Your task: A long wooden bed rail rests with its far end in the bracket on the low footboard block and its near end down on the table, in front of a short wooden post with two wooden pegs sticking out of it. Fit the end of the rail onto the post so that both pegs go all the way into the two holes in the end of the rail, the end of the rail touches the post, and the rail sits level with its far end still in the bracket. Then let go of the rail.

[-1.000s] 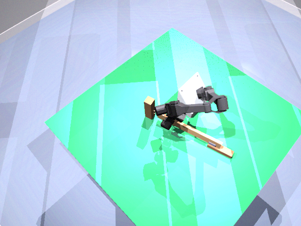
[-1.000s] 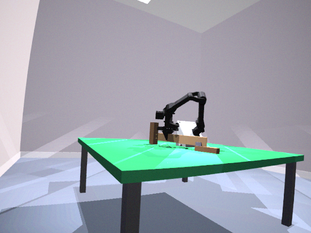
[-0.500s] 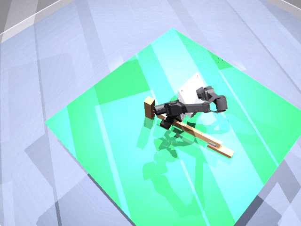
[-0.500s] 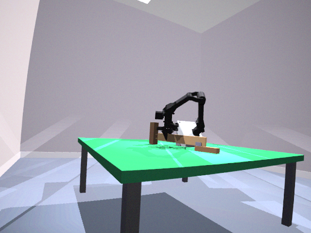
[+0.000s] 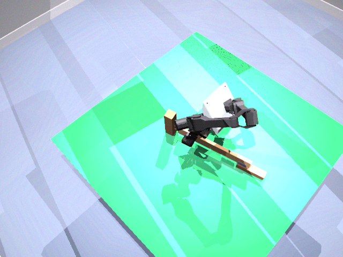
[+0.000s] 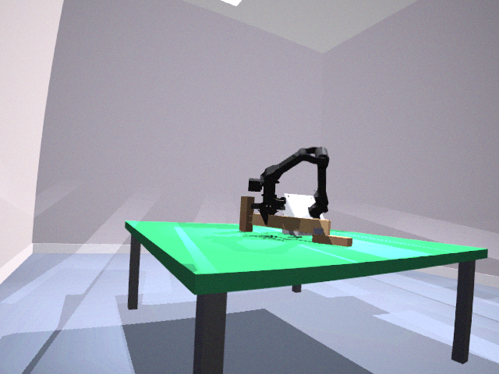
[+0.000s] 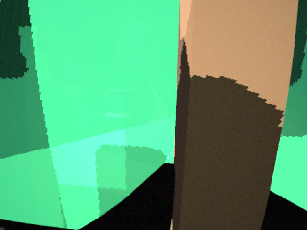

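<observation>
Clamped firmly on the rail [image 5: 221, 148] [image 6: 298, 223] [image 7: 235, 48], with the claw [image 5: 195, 135] [image 6: 265, 219] [image 7: 194, 172] closed around it a little short of the left end. Held up off the table [image 5: 124, 166] [image 6: 169, 245] [image 7: 106, 72] at that left end, looking close to level, and running right to the bracket [image 5: 241, 164] [image 6: 318, 231] on the low block [image 5: 259, 172] [image 6: 340, 241]. Very near the post [image 5: 170, 124] [image 6: 245, 213] now! Hard to tell whether touching or just short (pegs and holes too hidden to call, annoyingly).

Into the lining-up and pushing stage, by the look of things. Match height first, then sideways aim, then tilt, before adding any force. Slide left along the rail's own length, slow and straight, so as to take both pegs together. Watch for a jam: back off slightly, correct, try again, rather than shove harder and twist the rail in the grip. Mind the right end too; avoid lifting or dragging it out of the bracket. Keep holding until flush against the post and level, and only then open wide and clear off straight up.
</observation>
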Robot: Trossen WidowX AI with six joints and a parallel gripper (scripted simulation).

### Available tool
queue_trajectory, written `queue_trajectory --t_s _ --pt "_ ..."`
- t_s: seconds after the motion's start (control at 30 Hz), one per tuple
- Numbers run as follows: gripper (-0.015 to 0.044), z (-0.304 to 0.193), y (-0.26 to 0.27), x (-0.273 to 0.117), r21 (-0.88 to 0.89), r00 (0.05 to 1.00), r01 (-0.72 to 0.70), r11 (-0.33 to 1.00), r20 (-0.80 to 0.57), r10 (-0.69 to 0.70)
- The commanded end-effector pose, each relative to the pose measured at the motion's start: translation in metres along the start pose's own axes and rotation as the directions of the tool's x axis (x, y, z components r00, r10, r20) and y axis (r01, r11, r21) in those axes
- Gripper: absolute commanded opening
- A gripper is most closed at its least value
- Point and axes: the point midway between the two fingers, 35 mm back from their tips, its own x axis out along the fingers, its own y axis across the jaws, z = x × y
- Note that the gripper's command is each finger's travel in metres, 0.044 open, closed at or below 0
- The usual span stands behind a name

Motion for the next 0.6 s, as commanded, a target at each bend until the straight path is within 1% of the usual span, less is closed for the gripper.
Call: queue_trajectory --t_s 0.0,0.57 --pt "0.0 -0.003 -0.0007 -0.0017 -0.001 1.0 0.005 1.0 -0.004 -0.005" --pt "0.0 -0.0078 -0.0008 -0.0013 -0.002 1.0 0.005 1.0 -0.004 -0.005"
